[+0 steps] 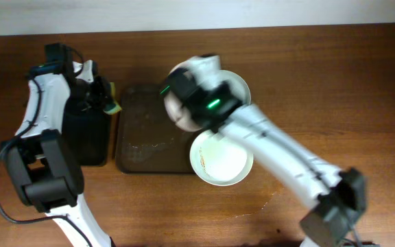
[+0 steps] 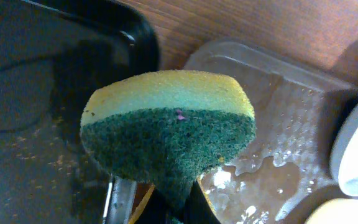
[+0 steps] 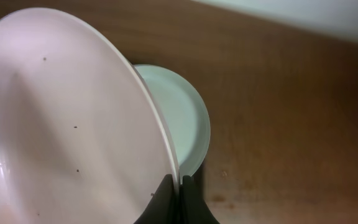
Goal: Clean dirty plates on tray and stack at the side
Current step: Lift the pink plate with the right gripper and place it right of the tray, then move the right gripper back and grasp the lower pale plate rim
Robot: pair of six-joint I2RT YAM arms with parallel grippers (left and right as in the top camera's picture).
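Note:
My right gripper (image 3: pixel 180 183) is shut on the rim of a white plate (image 3: pixel 67 118) and holds it tilted on edge, above the right back part of the brown tray (image 1: pixel 142 147). In the overhead view this held plate (image 1: pixel 178 110) is blurred. A second white plate (image 1: pixel 240 85) lies on the table just behind it and also shows in the right wrist view (image 3: pixel 188 118). A third plate (image 1: pixel 219 162), with faint orange smears, lies at the tray's front right corner. My left gripper (image 2: pixel 179 208) is shut on a yellow-and-green sponge (image 2: pixel 166 124), held over the tray's left edge (image 2: pixel 278 106).
A narrow black tray (image 1: pixel 89 140) lies left of the brown tray, under my left arm; it also shows in the left wrist view (image 2: pixel 36 93). Water drops sit on the brown tray's base. Bare wooden table (image 1: pixel 334 82) lies to the right.

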